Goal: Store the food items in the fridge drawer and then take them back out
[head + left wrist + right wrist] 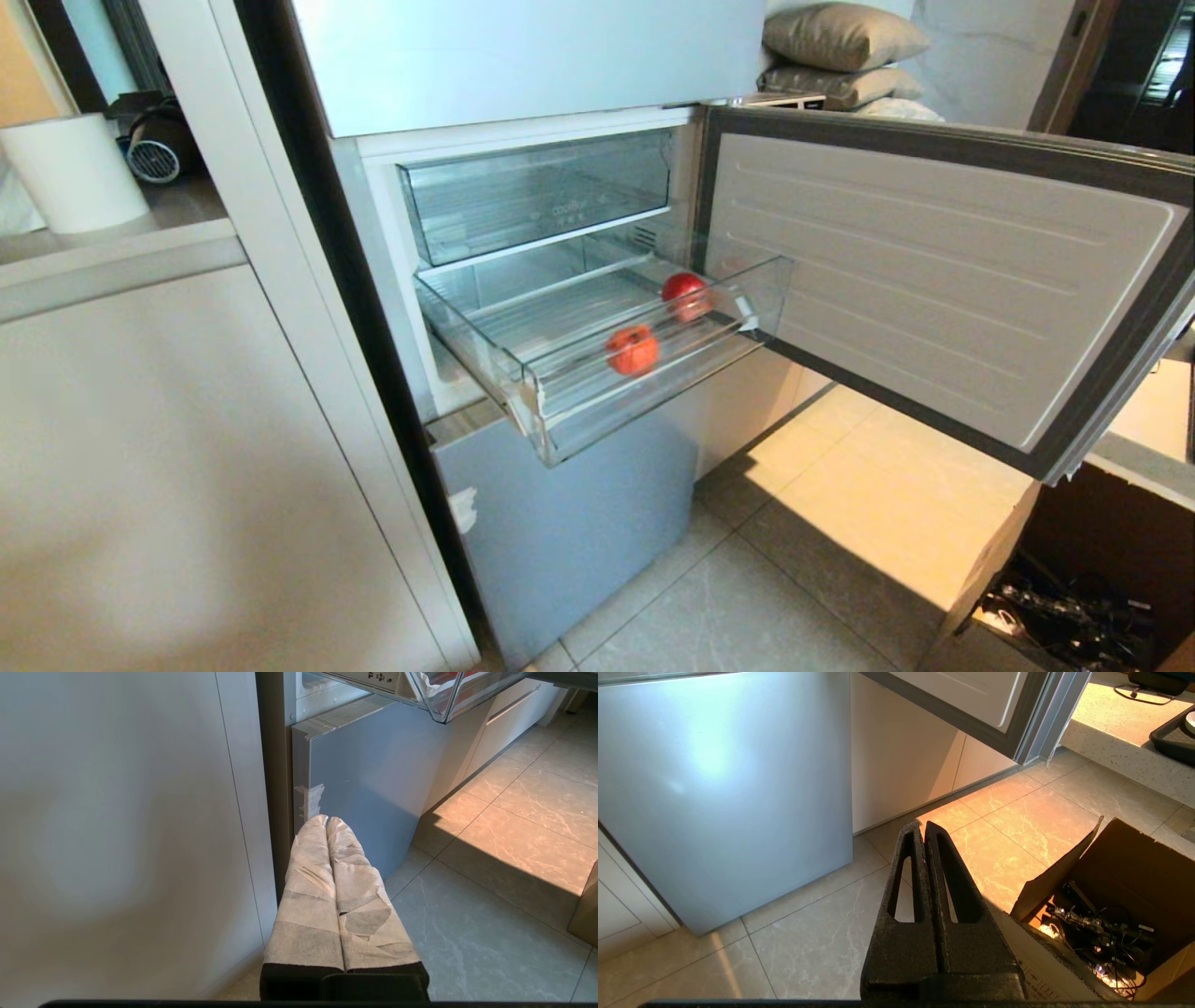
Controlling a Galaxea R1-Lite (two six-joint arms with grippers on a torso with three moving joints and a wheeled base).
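The fridge (560, 532) has its middle door (943, 280) swung wide to the right. The clear fridge drawer (551, 411) is pulled out, and two red food items lie in it: one (633, 350) near the front wall, one (685, 293) further back on the right. The drawer's front corner (444, 704) also shows in the left wrist view, from below. My left gripper (326, 820), fingers wrapped in white cloth, is shut and empty, low beside the fridge's bottom panel (364, 793). My right gripper (922, 825), black, is shut and empty above the floor tiles. Neither arm shows in the head view.
A second clear bin (532, 196) sits pushed in above the drawer. Beige cabinets (187, 467) stand left of the fridge, with a white roll (75, 173) on the counter. An open cardboard box (1106, 896) of cables stands on the floor at the right, under the open door.
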